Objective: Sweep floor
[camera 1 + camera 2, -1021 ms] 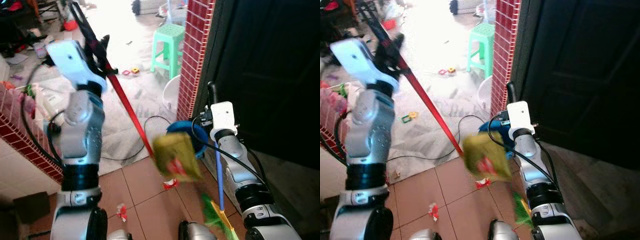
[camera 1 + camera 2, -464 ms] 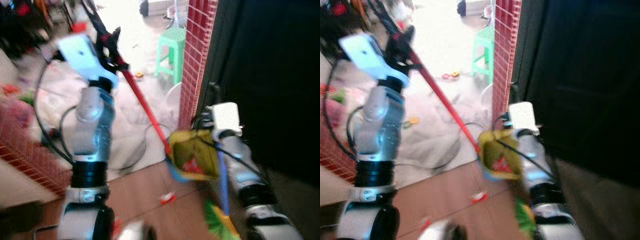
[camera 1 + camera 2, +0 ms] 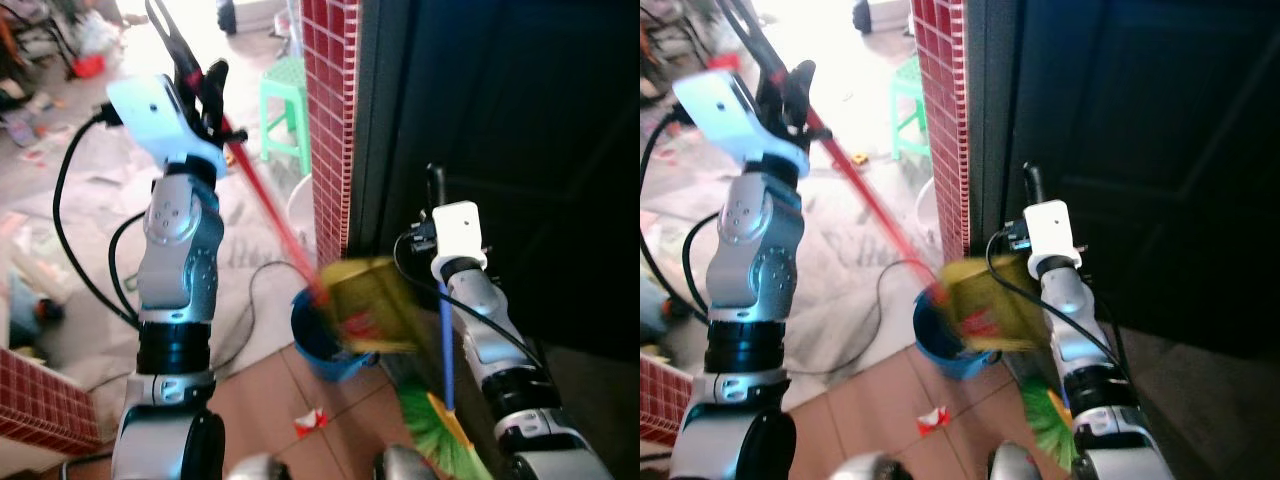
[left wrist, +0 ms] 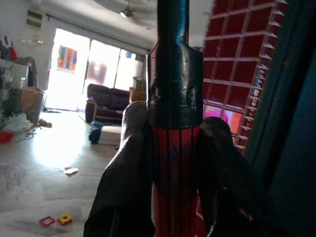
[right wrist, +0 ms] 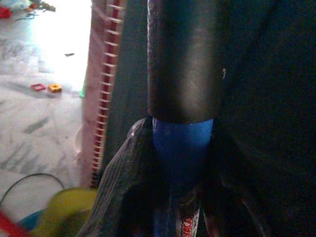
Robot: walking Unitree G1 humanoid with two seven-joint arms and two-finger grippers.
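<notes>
My left gripper (image 3: 205,88) is raised at the upper left and shut on the red dustpan handle (image 3: 265,198), seen close up as a red and black pole (image 4: 174,148). The yellow dustpan (image 3: 368,305) hangs at the handle's lower end, tilted over the blue bucket (image 3: 318,340), with red litter inside it. My right gripper (image 3: 433,190) is shut on the blue broom handle (image 3: 444,345), which fills the space between its fingers (image 5: 118,187). The green and yellow broom bristles (image 3: 440,440) rest on the tiled floor. A red and white scrap of litter (image 3: 310,421) lies on the tiles.
A red brick pillar (image 3: 328,110) and a dark door (image 3: 510,130) stand right behind the bucket. A green stool (image 3: 285,105) and a white basin (image 3: 300,210) sit beyond. A black cable (image 3: 250,290) loops over the pale marble floor. A low brick wall (image 3: 40,415) is at lower left.
The camera has swung right. The dustpan has travelled from over the tiles to above the blue bucket. Both grippers kept their hold.
</notes>
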